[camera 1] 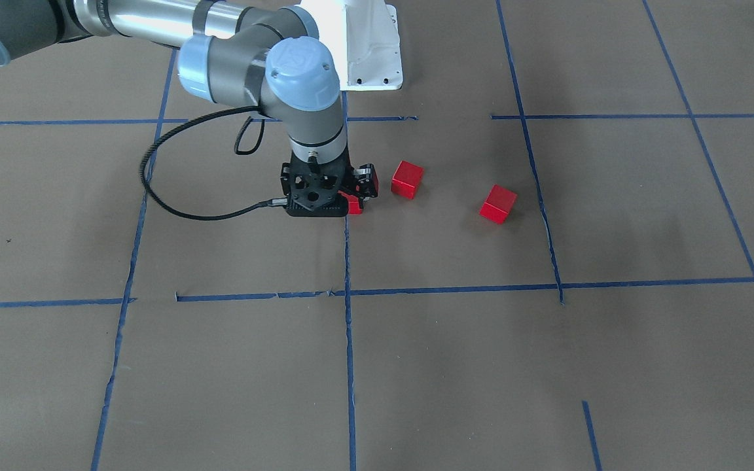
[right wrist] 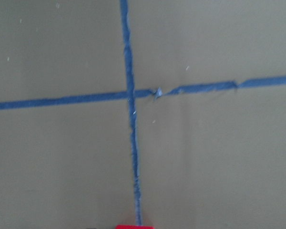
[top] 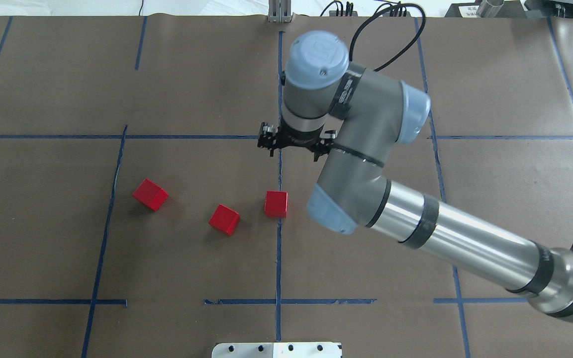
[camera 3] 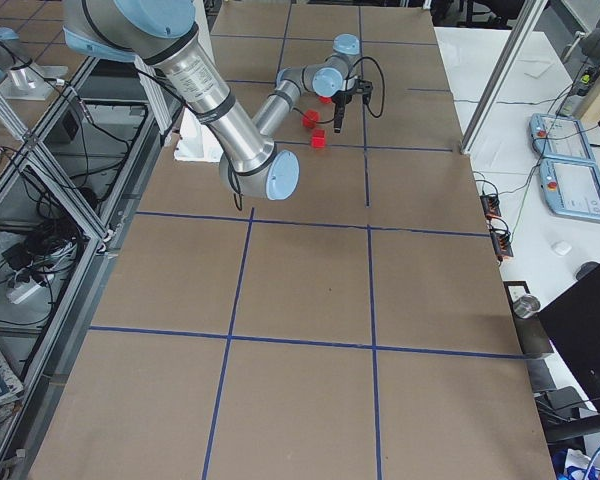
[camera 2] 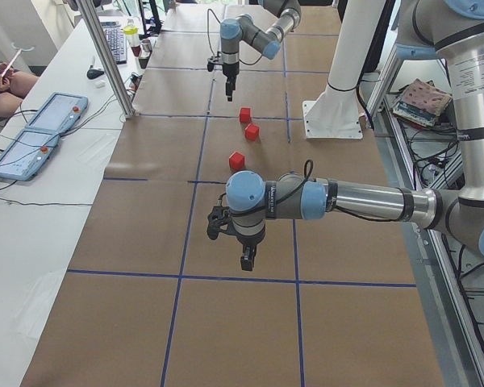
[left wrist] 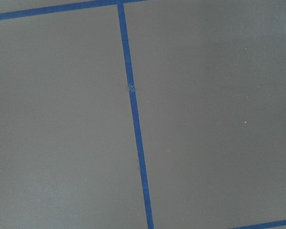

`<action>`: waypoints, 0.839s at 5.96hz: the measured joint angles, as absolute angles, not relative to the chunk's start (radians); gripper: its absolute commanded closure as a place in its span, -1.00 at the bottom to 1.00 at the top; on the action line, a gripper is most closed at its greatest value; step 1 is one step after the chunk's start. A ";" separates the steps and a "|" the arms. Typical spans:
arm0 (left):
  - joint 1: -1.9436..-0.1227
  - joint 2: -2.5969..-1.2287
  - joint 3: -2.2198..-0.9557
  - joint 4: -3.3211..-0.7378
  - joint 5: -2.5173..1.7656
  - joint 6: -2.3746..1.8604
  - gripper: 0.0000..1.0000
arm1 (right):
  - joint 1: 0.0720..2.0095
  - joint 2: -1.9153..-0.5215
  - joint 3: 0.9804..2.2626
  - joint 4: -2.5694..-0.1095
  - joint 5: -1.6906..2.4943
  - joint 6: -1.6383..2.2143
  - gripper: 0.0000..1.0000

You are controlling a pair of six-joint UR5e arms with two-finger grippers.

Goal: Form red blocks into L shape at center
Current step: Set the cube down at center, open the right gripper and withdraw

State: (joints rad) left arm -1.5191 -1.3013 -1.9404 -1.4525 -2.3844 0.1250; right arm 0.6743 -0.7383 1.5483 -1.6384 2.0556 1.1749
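Observation:
Three red blocks lie in the center cell (top: 192,169). One (top: 276,204) sits square on the long blue tape line; the others (top: 224,219) (top: 150,194) lie to its left, apart and turned. My right gripper (top: 294,141) hangs upright over the line, just beyond the first block, which peeks out beside it in the front view (camera 1: 355,205) and at the right wrist view's bottom edge (right wrist: 135,226). Its knuckles look splayed, open and empty. My left gripper (camera 2: 246,260) hangs above bare paper a cell away; it is open.
The robot's white base (camera 1: 367,46) stands behind the center cell. A black cable (camera 1: 154,190) loops beside the right wrist. Operator pendants (camera 2: 40,137) and a metal post (camera 2: 105,56) are on a side table. The left wrist view shows only paper and tape.

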 measured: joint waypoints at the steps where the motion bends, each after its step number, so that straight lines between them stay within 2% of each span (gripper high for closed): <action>1: -1.519 -1.312 -1.944 -1.457 -2.384 0.123 -1.00 | 0.784 -0.794 1.579 -1.661 2.132 1.041 -1.00; 5: -1.518 -1.462 -1.959 -1.457 -2.400 0.096 -1.00 | 1.237 -1.154 1.603 -1.672 2.293 0.226 -1.00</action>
State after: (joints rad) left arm -1.5181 -1.4619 -1.9592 -1.4571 -2.4000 0.0963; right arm 1.2372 -1.1541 1.6028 -1.6720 2.2931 0.2259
